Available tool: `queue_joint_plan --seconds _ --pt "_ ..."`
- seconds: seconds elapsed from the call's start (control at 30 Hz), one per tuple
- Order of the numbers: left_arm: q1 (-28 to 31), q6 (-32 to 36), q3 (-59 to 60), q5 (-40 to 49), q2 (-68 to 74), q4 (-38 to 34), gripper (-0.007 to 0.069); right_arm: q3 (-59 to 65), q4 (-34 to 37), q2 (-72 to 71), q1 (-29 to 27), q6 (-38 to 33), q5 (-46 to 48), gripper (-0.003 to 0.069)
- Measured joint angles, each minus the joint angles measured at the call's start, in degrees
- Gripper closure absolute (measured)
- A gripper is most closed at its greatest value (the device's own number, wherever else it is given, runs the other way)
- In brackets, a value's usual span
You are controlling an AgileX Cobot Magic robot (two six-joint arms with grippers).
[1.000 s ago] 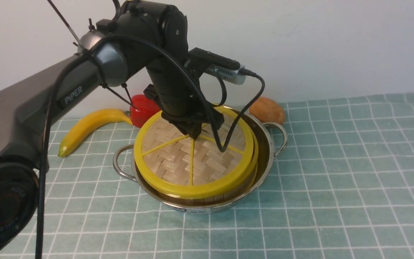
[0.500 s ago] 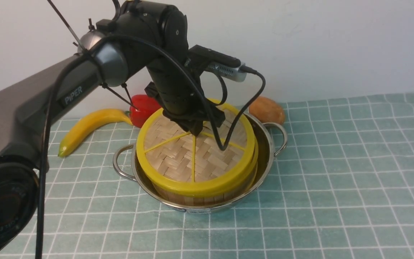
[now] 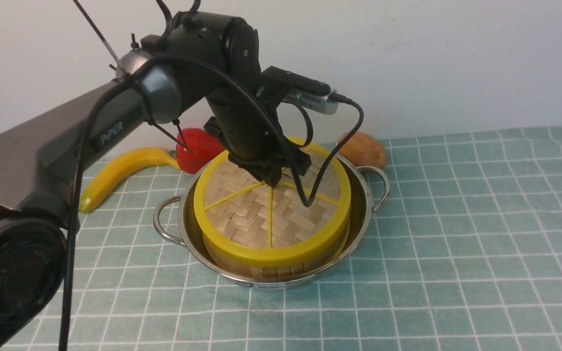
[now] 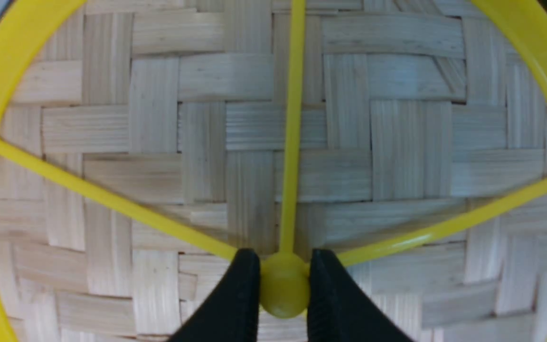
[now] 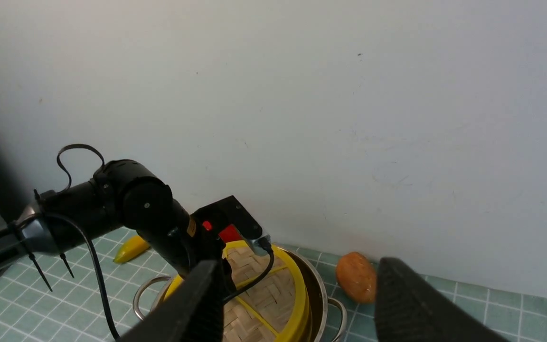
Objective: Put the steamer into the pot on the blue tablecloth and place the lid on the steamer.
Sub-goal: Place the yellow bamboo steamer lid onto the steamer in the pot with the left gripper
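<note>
On the blue tablecloth (image 3: 456, 219), mid-scene, the pot (image 3: 365, 195) holds the steamer (image 3: 271, 269) with the lid (image 3: 242, 214) on top, the left gripper (image 4: 284, 285) pinching its centre knob (image 4: 283, 297) while the right gripper (image 5: 299, 266) gapes empty; rising before letting go would likely drag the lid off-centre.

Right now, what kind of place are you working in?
Likely a mock kitchen tabletop: steel pot with bamboo steamer on a blue tablecloth, banana and red pepper behind, bare white wall.
</note>
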Motion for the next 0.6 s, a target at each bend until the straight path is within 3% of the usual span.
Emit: queue_joint_plan --seconds 0.6 --pt "0.00 0.00 -0.27 -0.93 0.78 0.40 0.0508 0.00 0.65 0.00 0.00 0.00 0.00 0.0232"
